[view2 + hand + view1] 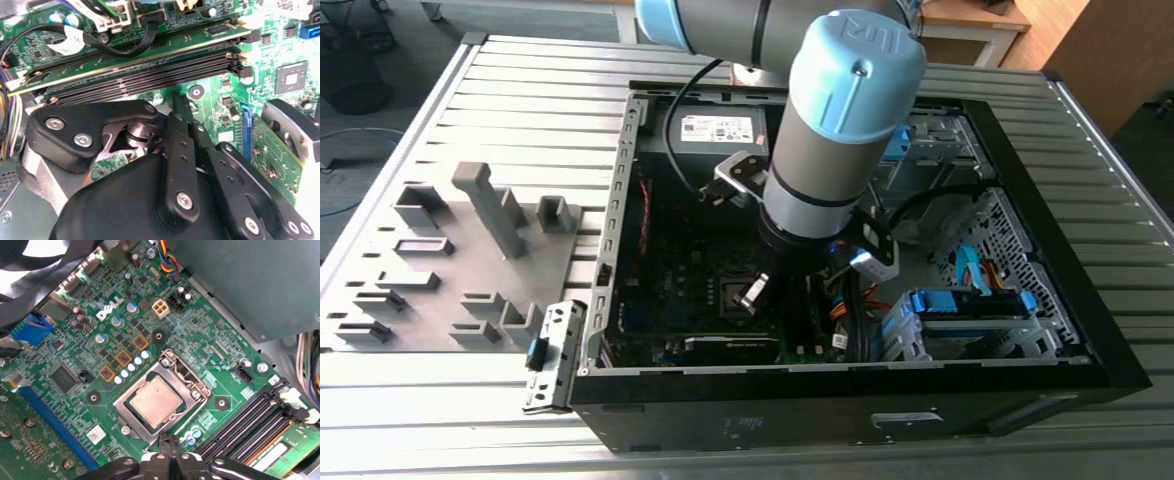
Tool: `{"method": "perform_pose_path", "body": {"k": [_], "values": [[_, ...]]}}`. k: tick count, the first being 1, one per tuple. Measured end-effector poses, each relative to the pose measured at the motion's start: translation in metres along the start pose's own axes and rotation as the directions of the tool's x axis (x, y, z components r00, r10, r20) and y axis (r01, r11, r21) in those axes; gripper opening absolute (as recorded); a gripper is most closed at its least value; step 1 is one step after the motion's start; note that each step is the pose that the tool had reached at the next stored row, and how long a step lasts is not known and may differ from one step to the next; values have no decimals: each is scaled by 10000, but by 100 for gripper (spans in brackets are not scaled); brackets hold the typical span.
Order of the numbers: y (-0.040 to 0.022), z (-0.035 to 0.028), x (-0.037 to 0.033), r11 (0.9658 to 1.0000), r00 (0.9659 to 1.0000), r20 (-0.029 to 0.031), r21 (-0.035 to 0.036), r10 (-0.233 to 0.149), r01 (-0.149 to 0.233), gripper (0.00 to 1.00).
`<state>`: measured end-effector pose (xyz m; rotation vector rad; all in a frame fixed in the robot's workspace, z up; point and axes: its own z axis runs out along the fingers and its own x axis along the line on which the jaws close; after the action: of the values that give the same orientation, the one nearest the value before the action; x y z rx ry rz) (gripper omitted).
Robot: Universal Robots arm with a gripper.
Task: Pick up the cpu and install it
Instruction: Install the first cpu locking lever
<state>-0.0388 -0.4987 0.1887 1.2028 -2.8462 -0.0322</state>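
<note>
Sitting flat in the socket frame on the green motherboard, the cpu shows its pale metal face upward in the first wrist view, with the frame's metal border around all four of its edges. The gripper hangs just beside that frame, its two black fingertips pressed together with nothing between them, so the chip lies apart from the claw and is not held. In the second wrist view the gripper shows the same drawn-together fingers pointing toward the long black memory slots, and a black cable loops across the board beyond them. In the exterior view the arm reaches down into the open computer case, which lies on a ribbed metal table, and the gripper is low over the board near the case's middle. On the exterior view's left, well apart from the case, grey fixture blocks stand on the table.
</note>
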Motion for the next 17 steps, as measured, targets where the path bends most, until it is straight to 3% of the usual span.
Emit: {"method": "perform_pose_path", "body": {"k": [3, 6, 9, 17], "values": [[1, -2, 9, 9999, 9999, 103, -101, -6, 7, 10], [4, -29, 9, 9999, 9999, 126, -121, -6, 7, 10], [6, -129, 14, 9999, 9999, 115, -113, -7, 8, 10], [20, -485, 28, 9999, 9999, 114, -112, -7, 8, 10]]}}
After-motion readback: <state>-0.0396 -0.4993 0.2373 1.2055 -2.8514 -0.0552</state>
